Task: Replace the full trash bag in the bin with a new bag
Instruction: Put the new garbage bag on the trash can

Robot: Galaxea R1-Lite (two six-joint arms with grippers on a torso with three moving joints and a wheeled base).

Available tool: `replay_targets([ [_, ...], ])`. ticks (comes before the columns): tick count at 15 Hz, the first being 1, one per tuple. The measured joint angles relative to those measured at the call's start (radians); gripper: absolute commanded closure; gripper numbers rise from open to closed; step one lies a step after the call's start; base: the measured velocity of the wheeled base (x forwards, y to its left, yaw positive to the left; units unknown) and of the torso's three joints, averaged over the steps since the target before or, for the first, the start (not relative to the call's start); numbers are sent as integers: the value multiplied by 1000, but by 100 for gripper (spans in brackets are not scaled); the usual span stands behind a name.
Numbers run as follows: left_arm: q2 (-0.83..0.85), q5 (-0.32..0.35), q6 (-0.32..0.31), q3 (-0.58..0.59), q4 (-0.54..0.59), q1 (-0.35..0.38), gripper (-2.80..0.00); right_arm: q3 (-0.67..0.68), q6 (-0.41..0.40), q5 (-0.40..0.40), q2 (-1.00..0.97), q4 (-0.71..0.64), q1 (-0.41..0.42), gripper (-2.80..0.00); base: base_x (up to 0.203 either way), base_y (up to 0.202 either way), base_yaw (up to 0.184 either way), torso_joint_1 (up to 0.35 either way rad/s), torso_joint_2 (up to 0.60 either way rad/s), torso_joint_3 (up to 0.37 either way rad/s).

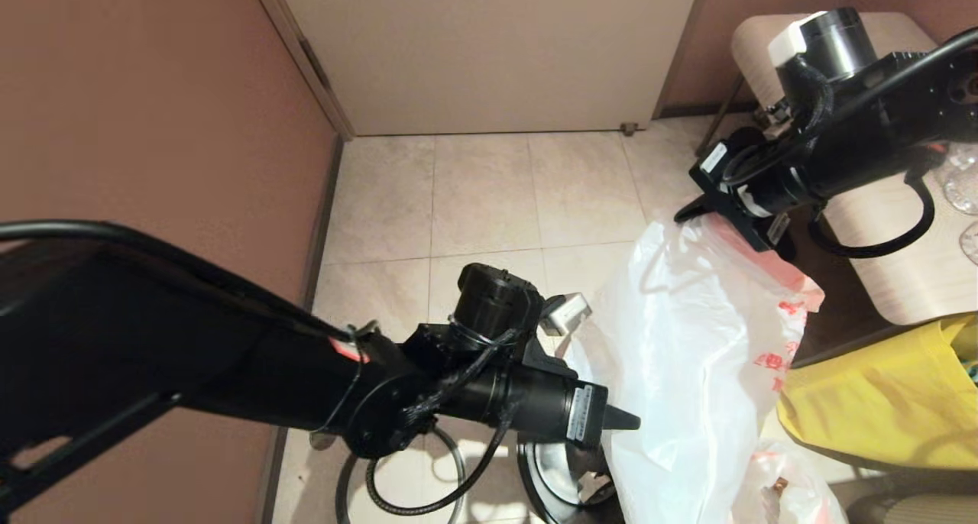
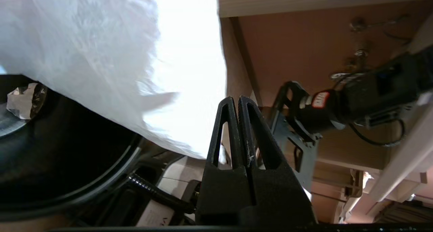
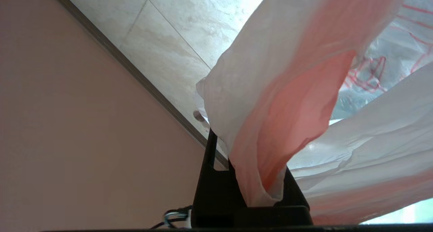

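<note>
Your right gripper [image 3: 252, 191] is clamped on the pink hem of the new bag [image 1: 688, 371], holding it up at the right of the head view; the bag hangs down from there as a loose white sheet with red print along its right edge. Your left gripper [image 2: 236, 105] is pinched fully together with nothing between the fingers; its tip sits just beside the bag's lower left edge, and you cannot tell if it touches the plastic.

The bin [image 1: 550, 486] sits on the floor at the bottom of the head view, under the left arm, and the bag covers its right side. In the left wrist view the bag's lower edge hangs over the bin's [image 2: 67, 151] dark mouth, with the grey hoop rim [image 2: 111, 176] showing and a crumpled scrap [image 2: 25, 96] inside.

The full trash bag [image 1: 787, 486] lies low at the bottom right, partly hidden behind the new bag. A yellow tote [image 1: 879, 394] is just beside it on the right, below the desk [image 1: 901, 264].

Open tile floor [image 1: 489, 203] lies ahead of the bin up to the door [image 1: 489, 50]. The wall [image 1: 153, 127] closes in the left side, close to the left arm.
</note>
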State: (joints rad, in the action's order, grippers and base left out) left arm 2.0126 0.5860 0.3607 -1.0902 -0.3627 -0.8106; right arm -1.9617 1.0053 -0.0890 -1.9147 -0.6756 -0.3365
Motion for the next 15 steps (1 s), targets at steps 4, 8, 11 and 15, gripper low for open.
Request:
replay_targets([
  [4, 113, 2, -34, -153, 92, -5, 0, -1, 0, -43, -17, 64, 19, 0, 0, 0, 0, 0, 0, 0],
  [8, 204, 106, -53, -280, 190, -6, 0, -1, 0, -47, -36, 98, 37, 0, 0, 0, 0, 0, 0, 0],
  [11, 236, 339, -60, -315, 231, 45, 0, 0, -36, -60, -46, 98, 45, 0, 0, 0, 0, 0, 0, 0],
  [15, 325, 395, -75, -450, 296, 101, 0, 0, -40, -74, -48, 96, 60, 0, 0, 0, 0, 0, 0, 0],
])
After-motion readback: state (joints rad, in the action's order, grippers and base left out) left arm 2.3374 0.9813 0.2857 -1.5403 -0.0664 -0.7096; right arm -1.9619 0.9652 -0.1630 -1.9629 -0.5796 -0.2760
